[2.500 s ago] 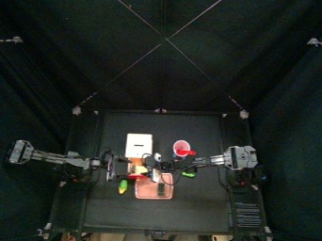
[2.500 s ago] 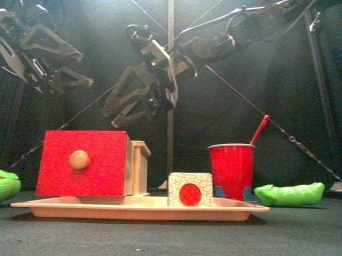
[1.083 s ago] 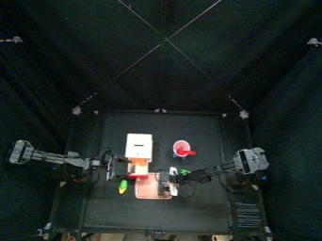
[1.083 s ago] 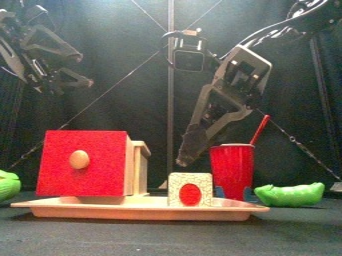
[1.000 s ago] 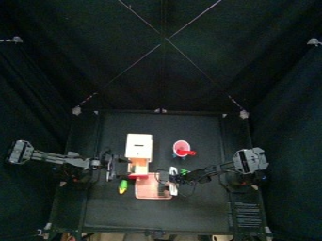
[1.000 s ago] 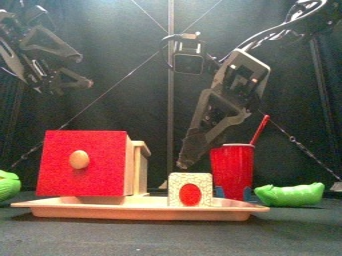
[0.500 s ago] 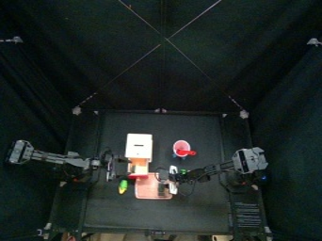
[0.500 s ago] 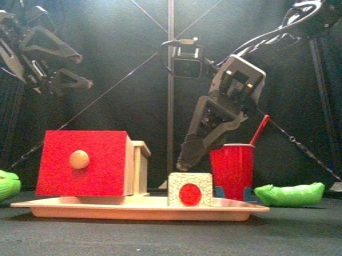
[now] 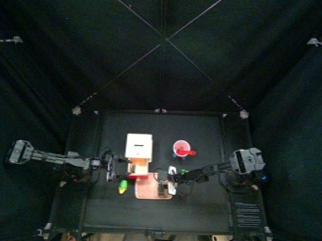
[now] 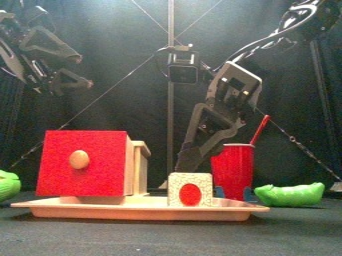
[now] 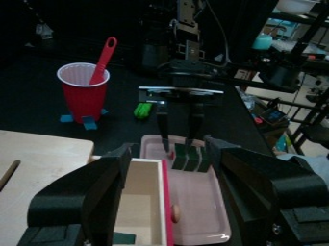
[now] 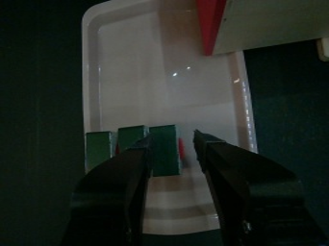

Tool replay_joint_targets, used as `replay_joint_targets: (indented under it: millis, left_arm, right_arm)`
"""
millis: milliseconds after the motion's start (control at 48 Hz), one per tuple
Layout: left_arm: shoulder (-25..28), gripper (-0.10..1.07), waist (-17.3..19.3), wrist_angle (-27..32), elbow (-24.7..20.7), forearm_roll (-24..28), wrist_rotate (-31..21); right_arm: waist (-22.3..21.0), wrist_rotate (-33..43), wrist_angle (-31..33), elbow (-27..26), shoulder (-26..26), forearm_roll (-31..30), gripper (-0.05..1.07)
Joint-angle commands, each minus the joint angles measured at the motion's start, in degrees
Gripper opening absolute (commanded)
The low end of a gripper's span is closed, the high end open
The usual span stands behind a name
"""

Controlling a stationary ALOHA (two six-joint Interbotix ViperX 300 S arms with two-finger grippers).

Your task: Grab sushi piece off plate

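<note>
Three sushi pieces (image 10: pixel 190 188), white blocks with red centres and dark green sides (image 12: pixel 133 152), stand in a row on the salmon-pink plate (image 10: pixel 80 208) near its right end. My right gripper (image 10: pixel 182 165) hangs just above one of them, open, the jaws reaching down on either side of the piece (image 11: pixel 190 154) without closing on it. In the top view this gripper (image 9: pixel 170 179) is over the plate (image 9: pixel 151 191). My left gripper (image 11: pixel 180 178) is open and holds nothing; it rests at the plate's left end (image 9: pixel 111 168), raised above the table.
A red-fronted cream box (image 10: pixel 83 163) with a wooden knob stands behind the plate, its open drawer jutting over the plate's back left edge. Behind the sushi, to the right, stands a red cup (image 10: pixel 231 168) holding a red stick. Green lumps lie on the table at far left (image 10: pixel 7 185) and far right (image 10: pixel 290 193).
The right arm has moved rightward over the plate and sunk toward the sushi pieces, its jaws narrowing slightly. The left arm has not moved.
</note>
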Motion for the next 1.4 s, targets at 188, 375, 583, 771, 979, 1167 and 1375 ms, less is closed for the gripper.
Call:
replay_joint_targets:
  millis: [188, 375, 583, 771, 979, 1167, 1375]
  left_arm:
    - [0.09, 0.96, 0.18, -0.53, -0.7, 0.0, 0.09]
    - [0.09, 0.96, 0.18, -0.53, -0.7, 0.0, 0.09]
    - [0.09, 0.96, 0.18, -0.53, -0.7, 0.0, 0.09]
    - [0.09, 0.96, 0.18, -0.53, -0.79, 0.0, 0.09]
    - [0.09, 0.96, 0.18, -0.53, -0.7, 0.09, 0.09]
    - [0.0, 0.96, 0.18, -0.53, -0.7, 0.0, 0.09]
    - [0.09, 0.96, 0.18, -0.53, -0.7, 0.0, 0.09]
  right_arm:
    - [0.09, -0.09, -0.09, -1.23, -1.49, 0.09, 0.76]
    - [0.26, -0.09, -0.18, -1.58, -1.76, -0.09, 0.76]
    - [0.62, -0.09, 0.35, -1.67, -1.67, 0.0, 0.76]
    - [0.62, -0.09, 0.79, -1.67, -1.32, 0.09, 0.76]
    - [0.62, -0.09, 1.23, -1.76, -1.23, 0.09, 0.76]
    - [0.53, -0.09, 1.41, -1.76, -0.79, 0.09, 0.76]
    - [0.26, -0.09, 1.49, -1.93, -0.35, 0.09, 0.76]
